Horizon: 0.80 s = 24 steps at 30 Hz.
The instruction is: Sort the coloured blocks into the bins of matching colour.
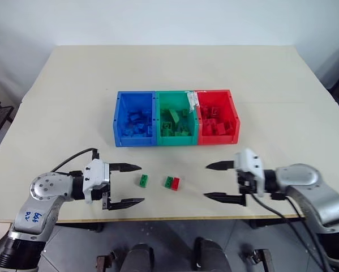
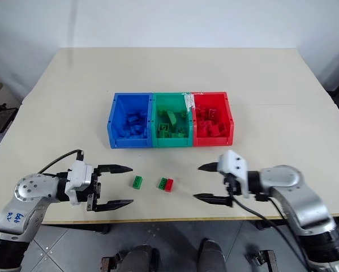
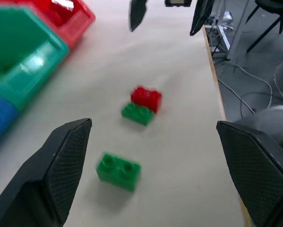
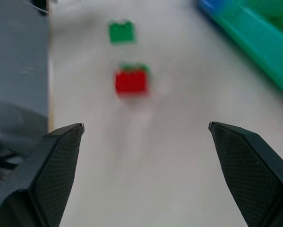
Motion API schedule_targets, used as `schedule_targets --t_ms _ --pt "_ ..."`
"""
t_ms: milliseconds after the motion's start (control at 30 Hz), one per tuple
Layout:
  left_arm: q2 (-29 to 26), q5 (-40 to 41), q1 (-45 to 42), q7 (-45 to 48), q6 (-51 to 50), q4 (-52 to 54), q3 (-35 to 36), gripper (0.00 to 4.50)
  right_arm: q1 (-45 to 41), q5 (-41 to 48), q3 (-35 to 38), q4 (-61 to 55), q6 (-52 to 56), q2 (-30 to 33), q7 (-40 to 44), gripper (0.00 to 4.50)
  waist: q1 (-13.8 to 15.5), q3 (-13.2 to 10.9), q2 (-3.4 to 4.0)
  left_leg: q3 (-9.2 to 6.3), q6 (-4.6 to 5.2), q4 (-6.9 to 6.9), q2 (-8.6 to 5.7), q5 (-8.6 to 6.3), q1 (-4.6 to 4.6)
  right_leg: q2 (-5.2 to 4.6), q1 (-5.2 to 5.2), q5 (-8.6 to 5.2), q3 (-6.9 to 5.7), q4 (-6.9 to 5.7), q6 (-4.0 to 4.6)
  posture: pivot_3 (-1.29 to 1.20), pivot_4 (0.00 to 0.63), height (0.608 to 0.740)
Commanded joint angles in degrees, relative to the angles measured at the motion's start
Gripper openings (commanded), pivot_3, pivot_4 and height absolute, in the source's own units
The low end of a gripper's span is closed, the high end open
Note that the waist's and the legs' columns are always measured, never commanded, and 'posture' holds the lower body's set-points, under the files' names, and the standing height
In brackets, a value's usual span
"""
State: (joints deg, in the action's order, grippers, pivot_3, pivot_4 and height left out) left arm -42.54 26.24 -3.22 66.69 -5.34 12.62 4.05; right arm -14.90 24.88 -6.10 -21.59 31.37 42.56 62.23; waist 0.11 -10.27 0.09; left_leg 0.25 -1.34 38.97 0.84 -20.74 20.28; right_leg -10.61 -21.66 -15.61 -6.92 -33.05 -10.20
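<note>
Head view, loose blocks: I see three left on the tabletop (image 1: 73, 85), near of the bins (image 1: 175, 118). A lone green block (image 1: 144, 181) lies left; a green block (image 1: 169, 182) and a red block (image 1: 175, 183) sit touching, right of it.
Head view, left pincer: my left pincer (image 1: 126, 184) stands wide open and empty, pointing right, just left of the lone green block.
Head view, right pincer: my right pincer (image 1: 218, 181) is wide open too, empty, pointing left at the touching pair from farther off.
Head view, nearer arm: I judge the left arm nearer to the lone green block; the pair lies between both pincers, somewhat nearer the right one.
Head view, bins: blue, green and red from left to right, each already holding blocks of its own colour.
Head view, writing: blue handwritten marks show on my left forearm; I cannot read them for certain. A white label sits on the wall between the green and red bins, illegible.
Left wrist view: the lone green block (image 3: 118, 171) lies straight ahead between my spread fingers, its long axis across the line of approach; the pair sits beyond.
Right wrist view: the red block (image 4: 130, 81) lies ahead with green just behind it, and the lone green block (image 4: 121, 32) beyond.
</note>
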Motion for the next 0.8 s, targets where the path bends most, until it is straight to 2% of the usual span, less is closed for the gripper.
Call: schedule_targets --t_ms 33,133,333,433,667,800 --pt "-1.46 -0.48 2.57 0.30 2.16 0.82 2.93 4.50 -4.11 -2.88 -6.16 -0.72 5.28 -3.98 -5.67 4.43 0.07 0.00 0.00 0.01 0.01 0.08 0.02 -0.06 0.02 0.01 0.00 0.00 0.00 -0.02 0.00 0.00 0.150 0.740" --pt "-2.01 -0.61 4.92 -0.43 3.12 1.25 4.86 4.50 -6.29 -8.48 -12.32 2.67 2.99 -6.82 -7.81 4.43 0.14 0.00 0.00 0.02 0.03 0.12 0.01 -0.11 0.05 0.02 -0.02 0.00 0.00 -0.01 0.00 0.00 0.150 0.740" --pt "-2.49 0.27 8.99 -1.49 2.14 3.48 8.38 4.50 -9.86 -11.98 -15.09 8.98 -0.17 -11.31 -9.07 4.43 -0.28 0.00 0.01 0.11 0.06 0.12 0.04 -0.15 0.03 0.04 -0.07 0.00 0.02 -0.04 0.00 0.00 0.150 0.740" --pt "-2.80 0.21 9.69 -1.46 1.92 4.32 9.06 4.50 -10.34 -12.84 -15.86 10.41 -1.57 -11.57 -7.80 3.81 -0.31 0.00 0.01 0.11 0.04 0.11 0.07 -0.17 0.01 0.06 -0.11 0.00 0.02 -0.13 0.01 0.00 0.150 0.740" --pt "-2.74 0.80 9.25 -2.42 1.04 4.85 9.99 4.50 -11.06 -10.13 -13.21 9.79 -1.31 -12.79 -6.06 1.48 -0.29 -0.01 0.02 0.16 0.06 0.11 0.07 -0.18 0.02 0.05 -0.21 0.00 0.05 -0.25 0.01 0.00 0.150 0.740" --pt "-2.27 0.95 8.95 -3.12 0.84 4.99 9.86 4.50 -10.13 -8.64 -11.67 8.61 -3.03 -11.40 -3.43 1.44 -0.26 -0.01 0.02 0.19 0.06 0.11 0.07 -0.19 0.03 0.05 -0.27 0.00 0.08 -0.31 0.01 0.00 0.150 0.740"
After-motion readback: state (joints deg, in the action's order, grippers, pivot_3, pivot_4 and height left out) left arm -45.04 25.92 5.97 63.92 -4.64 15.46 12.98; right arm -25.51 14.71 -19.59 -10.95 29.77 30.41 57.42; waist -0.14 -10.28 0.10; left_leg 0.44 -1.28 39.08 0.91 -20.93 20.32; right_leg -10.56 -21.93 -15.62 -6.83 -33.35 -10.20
